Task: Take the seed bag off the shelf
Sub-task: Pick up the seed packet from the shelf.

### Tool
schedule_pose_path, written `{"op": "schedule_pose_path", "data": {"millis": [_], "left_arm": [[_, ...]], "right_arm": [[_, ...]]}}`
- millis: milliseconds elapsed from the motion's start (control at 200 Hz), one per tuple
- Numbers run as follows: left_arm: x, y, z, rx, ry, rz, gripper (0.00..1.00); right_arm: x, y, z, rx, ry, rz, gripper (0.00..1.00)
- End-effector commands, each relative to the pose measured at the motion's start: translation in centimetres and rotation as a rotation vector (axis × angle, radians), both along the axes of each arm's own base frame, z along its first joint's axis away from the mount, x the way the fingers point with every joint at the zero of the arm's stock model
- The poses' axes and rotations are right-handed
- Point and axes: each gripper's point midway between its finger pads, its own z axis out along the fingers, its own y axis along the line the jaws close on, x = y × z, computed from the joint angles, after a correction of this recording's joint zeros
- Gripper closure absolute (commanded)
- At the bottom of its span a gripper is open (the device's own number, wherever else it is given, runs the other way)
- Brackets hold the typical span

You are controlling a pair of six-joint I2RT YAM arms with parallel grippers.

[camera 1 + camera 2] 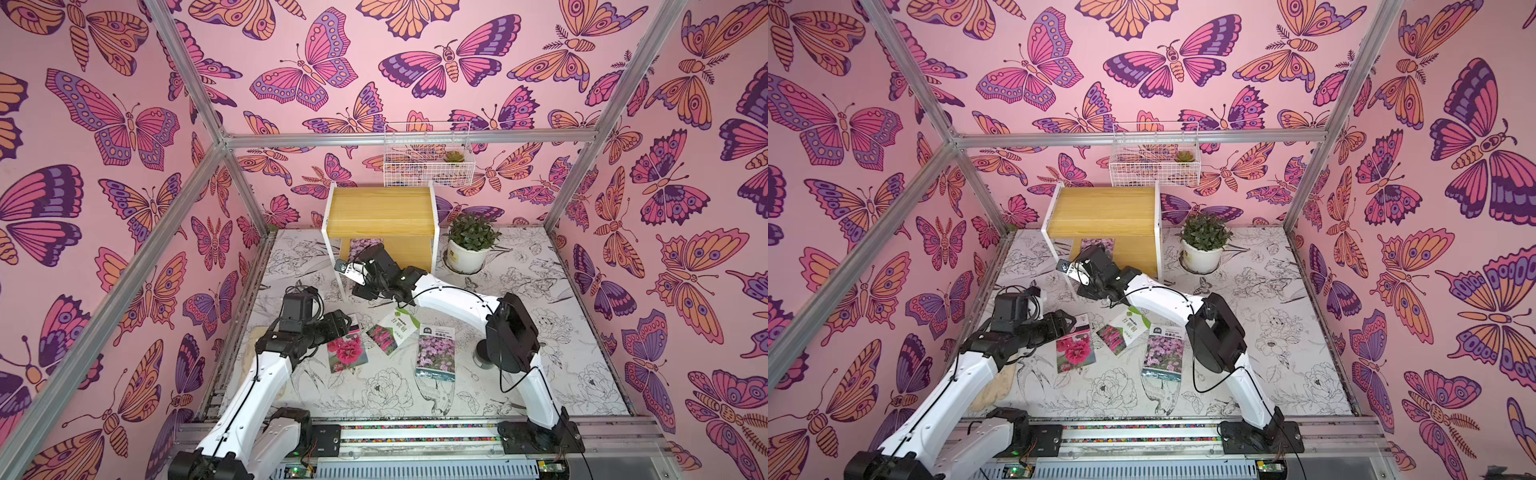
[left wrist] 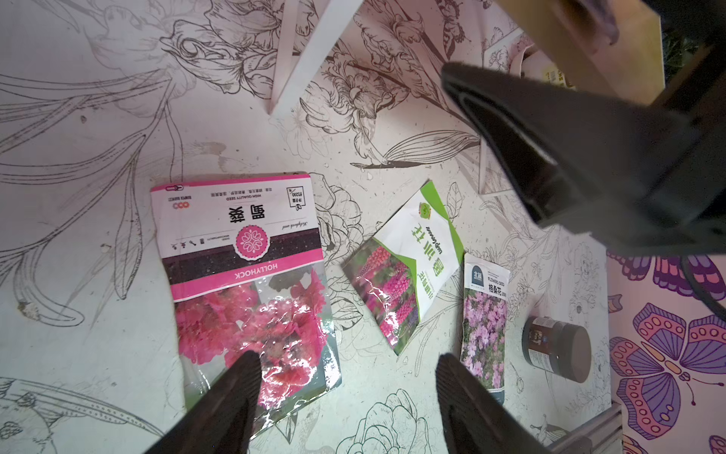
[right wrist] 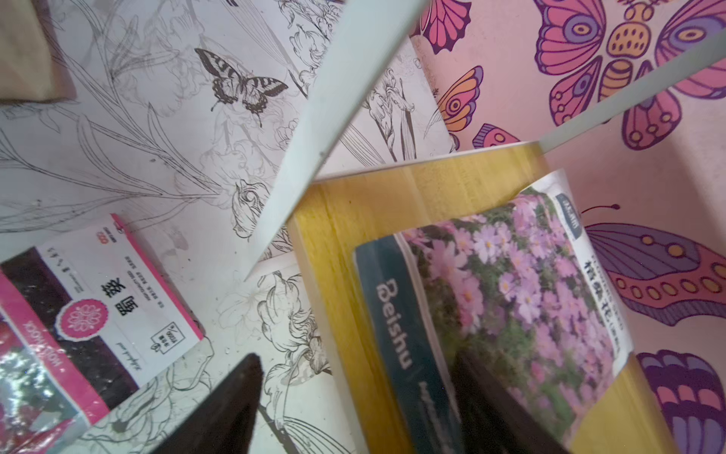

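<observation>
Right up front is the metal rail [image 1: 415, 432] carrying both arm bases. Beyond it lies the worktop [image 1: 540, 353], white and covered in line-drawn flowers. There's pink butterfly wallpaper [image 1: 124, 124] on every wall, with silver frame bars [image 1: 407, 139] at the corners.

At the back stands the shelf [image 1: 380, 208], and there's the seed bag [image 3: 510, 295], purple flowers on it, lying on the shelf's lower board. The right end effector [image 3: 355, 357] is at that board's front edge, fingers apart. One finger is over the bag, touching or not I can't tell, and the other is off the board.

The left end effector [image 2: 347, 355] hangs in front of the shelf, fingers apart and empty, above a pink packet [image 2: 251, 283]. A green-and-white packet [image 2: 408, 259] and a purple packet [image 2: 485, 322] lie beside that one. A potted plant [image 1: 471, 245] sits just beside the shelf, and a wire basket [image 1: 428, 162] hangs above it.
</observation>
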Motion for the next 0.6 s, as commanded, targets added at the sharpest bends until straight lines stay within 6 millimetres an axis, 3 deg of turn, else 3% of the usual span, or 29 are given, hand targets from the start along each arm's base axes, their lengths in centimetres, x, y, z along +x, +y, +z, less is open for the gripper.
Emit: {"op": "schedule_pose_path", "data": {"millis": [0,195,446,596], "left_arm": [[-0.3,0.0,-0.2,-0.006,0.001,-0.010,0.27],[-0.4,0.4,0.2,-0.013,-0.011,-0.003,0.27],[-0.5,0.6,0.8,-0.028,-0.026,0.007,0.27],[-0.5,0.6,0.7,-0.029,-0.021,0.005,0.27]], "right_arm": [[-1.0,-0.3,-1.7,-0.012,0.092,0.013,0.40],[-1.9,-1.0,-1.1,0.019,0.100,0.014,0.80],[-3.4,-2.0,-0.5,0.035,0.106,0.011,1.00],[-5.1,-2.8,0.9,0.032,0.071,0.006,1.00]]}}
